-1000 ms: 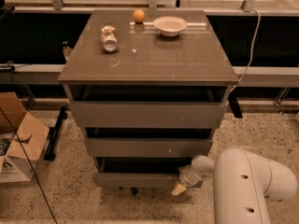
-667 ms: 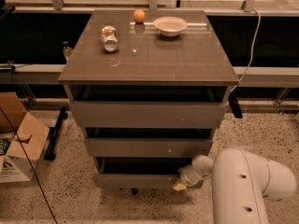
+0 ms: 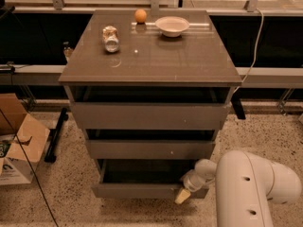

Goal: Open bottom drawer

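The grey-brown cabinet (image 3: 151,60) has three drawers. The bottom drawer (image 3: 142,190) is the lowest, slimmest front; it stands pulled out a little, with a dark gap above it. The middle front (image 3: 149,149) and the tall top front (image 3: 149,116) sit above. My gripper (image 3: 185,194) is at the bottom drawer's right end, its pale tip at the front's lower edge. My white arm (image 3: 251,188) fills the lower right.
On the cabinet top lie a crushed can (image 3: 111,38), an orange (image 3: 140,15) and a white bowl (image 3: 172,25). A cardboard box (image 3: 16,141) sits on the speckled floor at left. A black bar (image 3: 56,134) leans beside the cabinet.
The bottom drawer and my gripper have shifted very slightly toward the camera; otherwise nothing has visibly changed.
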You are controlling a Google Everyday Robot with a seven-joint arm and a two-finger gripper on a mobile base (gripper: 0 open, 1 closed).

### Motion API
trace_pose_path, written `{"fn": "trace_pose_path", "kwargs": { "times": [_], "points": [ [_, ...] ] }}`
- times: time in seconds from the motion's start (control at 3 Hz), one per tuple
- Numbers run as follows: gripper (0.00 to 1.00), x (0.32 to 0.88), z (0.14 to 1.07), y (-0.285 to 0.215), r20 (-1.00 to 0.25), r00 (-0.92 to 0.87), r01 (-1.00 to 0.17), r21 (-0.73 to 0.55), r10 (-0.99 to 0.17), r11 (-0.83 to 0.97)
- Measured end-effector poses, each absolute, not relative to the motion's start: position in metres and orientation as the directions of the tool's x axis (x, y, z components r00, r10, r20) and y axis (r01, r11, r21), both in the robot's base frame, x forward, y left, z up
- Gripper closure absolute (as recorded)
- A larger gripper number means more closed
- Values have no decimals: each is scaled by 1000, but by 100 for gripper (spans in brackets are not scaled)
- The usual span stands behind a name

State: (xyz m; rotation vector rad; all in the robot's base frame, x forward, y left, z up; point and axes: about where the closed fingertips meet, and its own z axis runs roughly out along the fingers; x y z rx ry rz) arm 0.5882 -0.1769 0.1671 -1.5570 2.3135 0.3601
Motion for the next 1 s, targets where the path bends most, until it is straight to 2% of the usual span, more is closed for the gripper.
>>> {"fn": "trace_pose_path", "kwargs": {
  "times": [0.33, 1.0],
  "points": [
    [0, 587, 165, -175, -404, -349, -929, 29, -845, 370],
    [0, 568, 159, -167, -348, -319, -946, 72, -881, 315]
  ]
}}
